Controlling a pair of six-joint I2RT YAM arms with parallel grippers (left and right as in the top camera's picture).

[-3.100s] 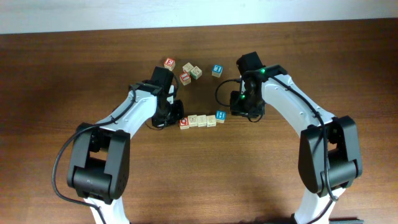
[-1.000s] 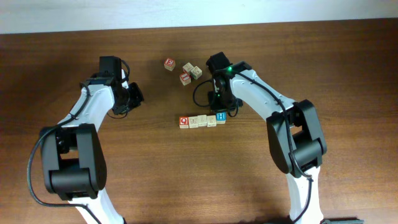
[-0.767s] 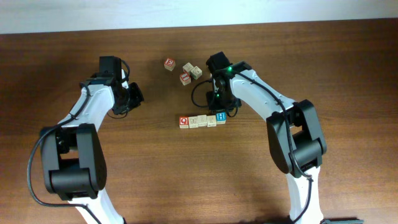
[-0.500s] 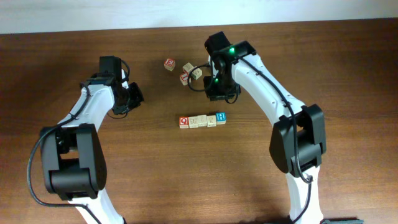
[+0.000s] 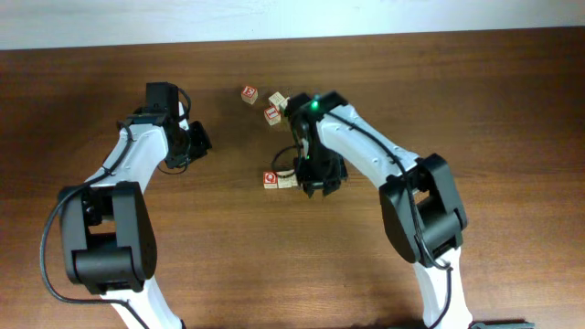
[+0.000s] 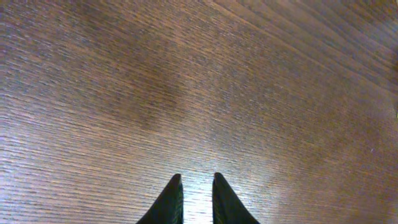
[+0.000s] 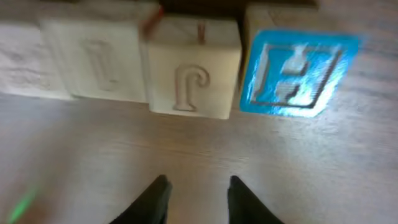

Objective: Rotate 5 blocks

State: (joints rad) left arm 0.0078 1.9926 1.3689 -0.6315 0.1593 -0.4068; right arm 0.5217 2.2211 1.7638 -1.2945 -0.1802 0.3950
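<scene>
The blocks lie in a row on the wooden table. In the right wrist view I see three beige blocks, among them one at the left (image 7: 96, 59) and a "J" one (image 7: 194, 68), then the blue "H" block (image 7: 297, 71). From overhead only the red "Q" block (image 5: 271, 179) and one beige block (image 5: 285, 180) show. My right gripper (image 5: 316, 179) hangs over the row's right end and hides the other blocks. It (image 7: 198, 188) is open, empty, just short of the J block. Far to the left, my left gripper (image 5: 198, 142) is slightly open over bare wood (image 6: 196, 182).
Several loose letter cubes lie behind the row: one red-faced (image 5: 249, 94), another red-faced (image 5: 271, 114) and a beige one (image 5: 277, 98). The right arm's forearm (image 5: 366, 151) stretches over the table to the right of them.
My right gripper came forward from behind the row and now covers its right end, and its jaws have narrowed slightly. The left arm has moved away to the left.
</scene>
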